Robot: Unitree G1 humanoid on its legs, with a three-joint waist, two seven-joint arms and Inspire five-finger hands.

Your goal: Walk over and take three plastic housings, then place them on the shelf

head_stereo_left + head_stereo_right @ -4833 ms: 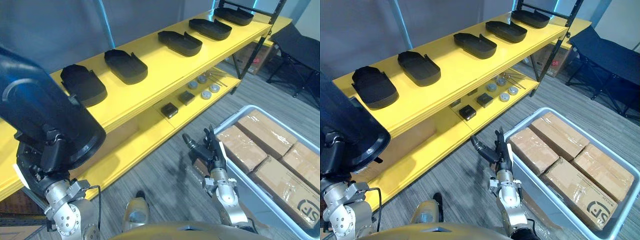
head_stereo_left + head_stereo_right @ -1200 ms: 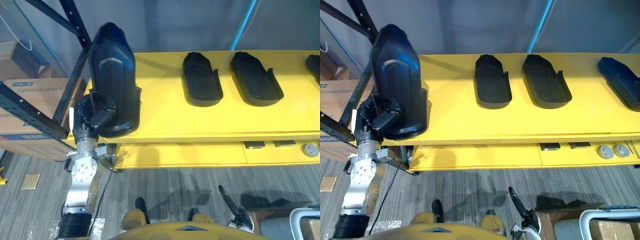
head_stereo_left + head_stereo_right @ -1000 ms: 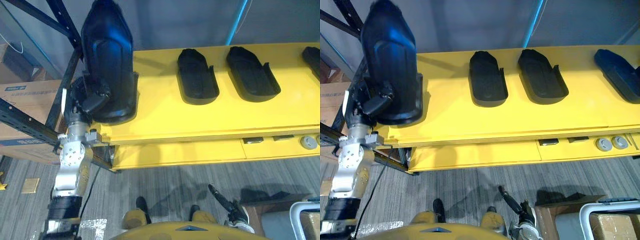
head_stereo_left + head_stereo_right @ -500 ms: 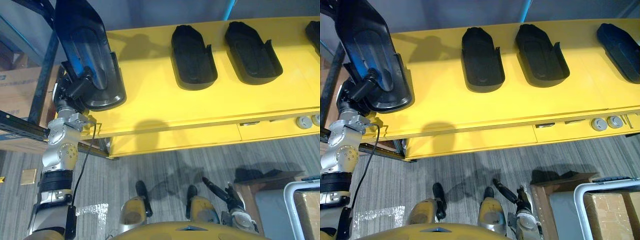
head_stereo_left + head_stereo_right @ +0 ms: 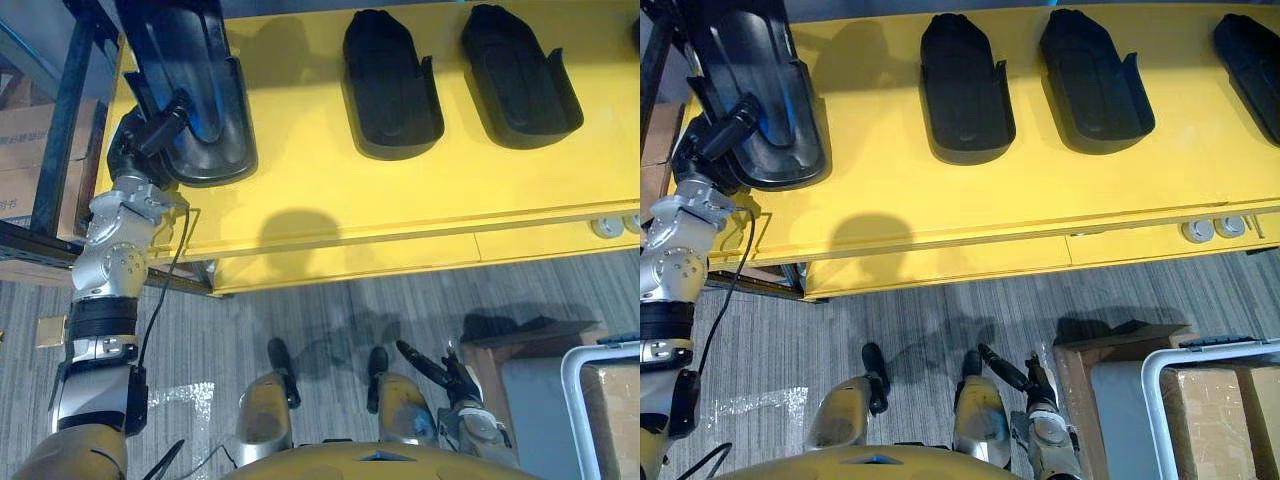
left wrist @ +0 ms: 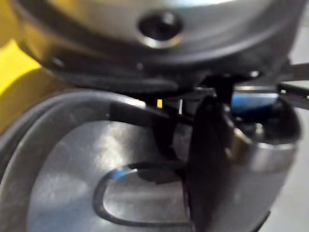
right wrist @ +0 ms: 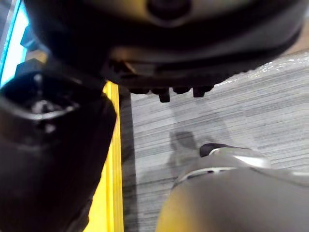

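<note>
The housing [image 5: 190,85], judged stiff, light and slippery, is gripped at its left rim by the curled left hand [image 5: 148,142].

Two head cameras look straight down and both see the yellow shelf [image 5: 330,190] and grey floor [image 5: 560,290]. The left wrist camera sits very close to a housing [image 6: 63,169]; the right one faces the floor.
</note>
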